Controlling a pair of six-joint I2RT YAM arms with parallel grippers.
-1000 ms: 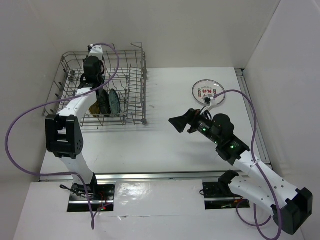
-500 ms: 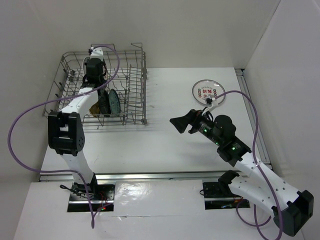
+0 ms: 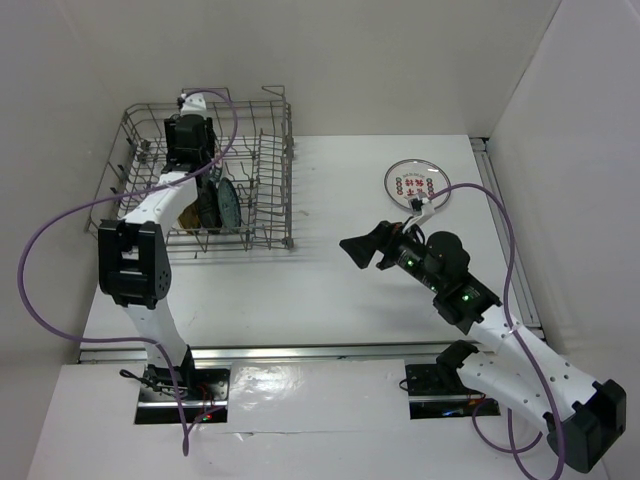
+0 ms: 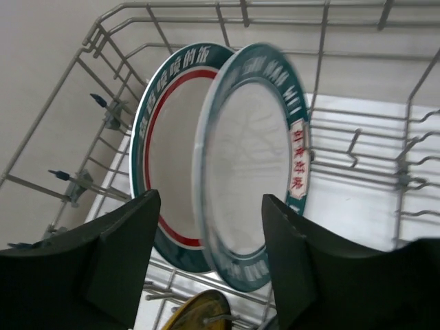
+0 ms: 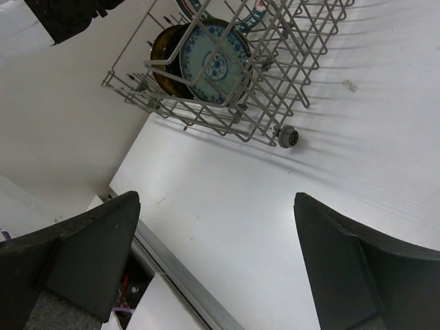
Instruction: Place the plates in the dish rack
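- Dish rack (image 3: 275, 190) sits far-left on the tabletop (image 3: 330, 300). Two green-rimmed plates (image 4: 254, 158) stand upright in its tines, with the teal patterned plate (image 5: 213, 62) and yellow plate (image 4: 199, 313) also racked.
- Left pincer (image 4: 210, 206): fingers apart either side of the nearer green rim, not clamping.
- Right pincer (image 5: 220, 240): wide apart, empty.
- Left to do: red-marked plate (image 3: 415, 185) lies flat on the tabletop, well apart from the rack.

A white table (image 3: 330, 290) filled the middle of the space, closed in by a plain off-white back wall (image 3: 380, 60), a pale side panel (image 3: 590, 150) on the right and another wall (image 3: 40, 120) on the left. A bare metal rail (image 3: 330, 352) ran along the table's near edge. Just in front of it a glossy white board (image 3: 300, 390) caught a patch of glare in otherwise soft, even light.
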